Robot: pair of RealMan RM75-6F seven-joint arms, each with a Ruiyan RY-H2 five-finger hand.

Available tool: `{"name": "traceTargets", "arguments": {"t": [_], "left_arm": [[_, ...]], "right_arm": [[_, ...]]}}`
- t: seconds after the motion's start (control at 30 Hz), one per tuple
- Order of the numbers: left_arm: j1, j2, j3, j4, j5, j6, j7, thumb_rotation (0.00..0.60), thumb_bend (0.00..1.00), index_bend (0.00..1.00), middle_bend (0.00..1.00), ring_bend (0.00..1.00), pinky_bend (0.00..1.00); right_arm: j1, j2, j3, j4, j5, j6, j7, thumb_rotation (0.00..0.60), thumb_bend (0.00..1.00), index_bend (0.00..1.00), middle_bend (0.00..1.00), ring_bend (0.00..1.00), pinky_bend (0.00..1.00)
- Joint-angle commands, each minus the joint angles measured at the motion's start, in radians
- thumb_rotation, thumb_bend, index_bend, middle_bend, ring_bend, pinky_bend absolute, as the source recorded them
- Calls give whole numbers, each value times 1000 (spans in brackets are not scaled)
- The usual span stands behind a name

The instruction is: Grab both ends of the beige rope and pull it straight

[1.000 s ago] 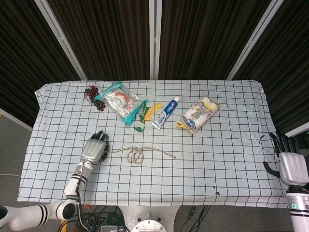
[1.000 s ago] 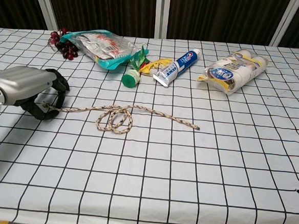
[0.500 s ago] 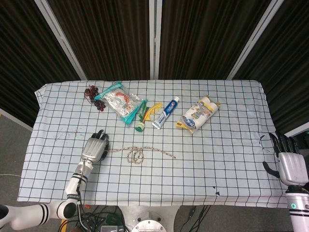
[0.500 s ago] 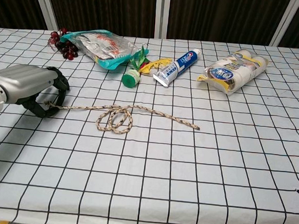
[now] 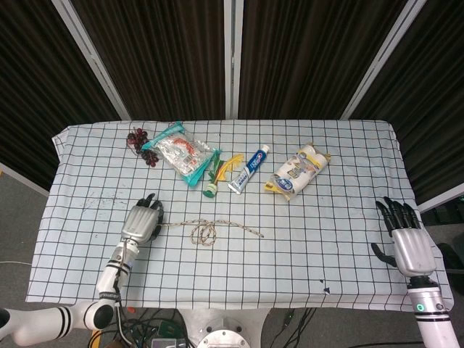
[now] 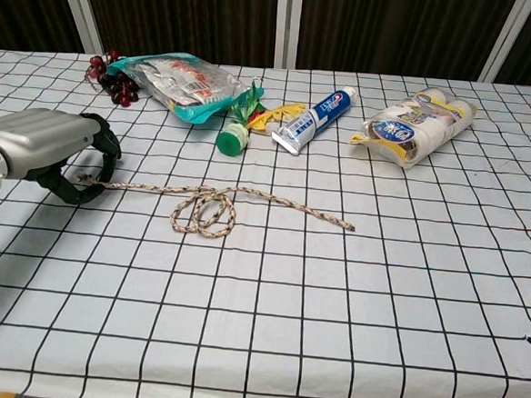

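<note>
The beige rope [image 6: 215, 203] lies on the checked tablecloth with a loose coil in its middle [image 5: 204, 233]. Its right end [image 6: 347, 226] lies free on the cloth. My left hand [image 6: 54, 152] grips the rope's left end, fingers curled around it; the same left hand [image 5: 143, 222] shows at the table's left front in the head view. My right hand [image 5: 406, 243] hovers over the table's right edge with fingers spread and nothing in it, far from the rope. The chest view does not show the right hand.
Along the back lie dark grapes [image 6: 110, 79], a teal snack bag [image 6: 184, 84], a green-capped bottle [image 6: 236, 133], a yellow item [image 6: 276, 116], a toothpaste tube [image 6: 315, 119] and a pack of rolls [image 6: 416, 126]. The tablecloth [image 6: 329, 331] is bare in front of the rope.
My right hand has moved left and forward, in over the table's right edge. The left hand has lifted slightly with the rope's end, and the left stretch of rope runs straighter.
</note>
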Motion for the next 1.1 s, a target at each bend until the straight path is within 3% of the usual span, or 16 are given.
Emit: {"name": "traceTargets", "arguments": {"t": [0.03,0.3,0.73,1.1], "left_arm": [[1,3,1,-4,0,-1,-3,600,416,581,236,54,207],[3,8,-1,-7,3,4,-13,600,415,590,246,54,207],[5,19,-1,-18,5,6,-21,600,416,596,252,54,207],[6,25,1,-9,4,3,-23,600,416,599,256,55,207]], "right_arm": [[37,-41,-13,-26,-27,-44,-45,600,205,0,0,0,0],[126,-187,11,-7,-21,-133,-128,600,214,110,10,0,0],[236,-388,77,94,44,-206,-155,600,227,269,54,0,0],[276,-503,87,166,122,-249,-164,600,249,295,61,0,0]]}}
